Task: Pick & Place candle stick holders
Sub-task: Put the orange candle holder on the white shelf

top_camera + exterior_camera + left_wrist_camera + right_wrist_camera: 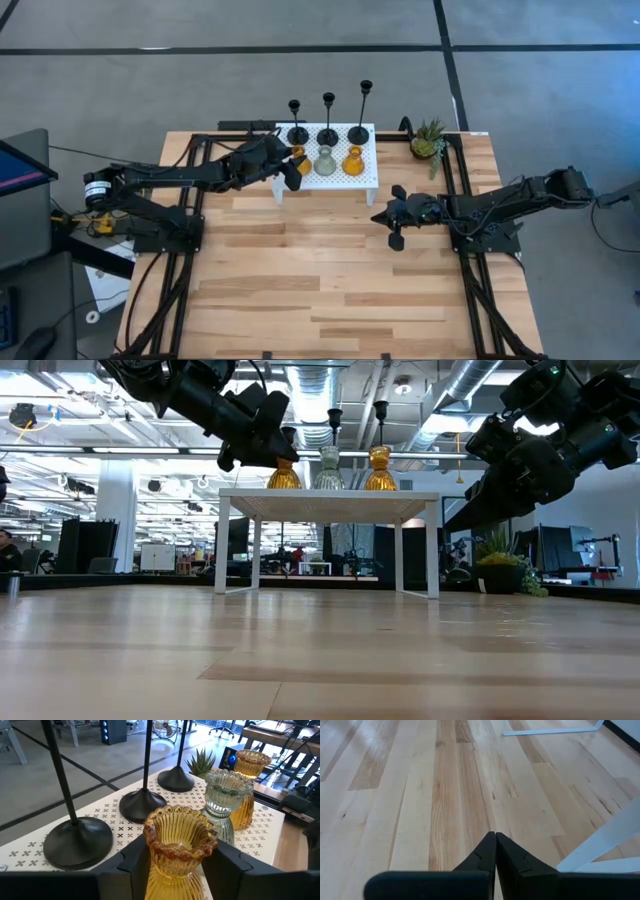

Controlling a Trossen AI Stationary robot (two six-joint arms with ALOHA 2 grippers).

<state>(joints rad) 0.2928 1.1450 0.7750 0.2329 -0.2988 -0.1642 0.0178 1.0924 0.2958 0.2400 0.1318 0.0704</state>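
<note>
A white perforated stand (370, 170) holds three black holders in its far row (298, 134) (328, 136) (358, 133). In the near row stand a grey-green glass holder (325, 161) and an amber one (353, 160). A second amber glass holder (180, 845) stands at the row's left end, and my left gripper (291, 168) is part open around it. My right gripper (378, 215) is shut and empty, above the table to the right of the stand. My left gripper has the amber holder's ribbed body below the scalloped rim (160, 870) between its two fingers, one on each side. The fingers come nearly level from the table's left and near side. The holder is upright, and in the low view its base (283, 484) is level with the stand's top.
A small potted green plant (428, 140) stands at the table's far right, beside the stand. The grey-green holder (222, 795) stands close to the right of the one between my left gripper's fingers. Bare wooden table (320, 290) stretches toward the near edge.
</note>
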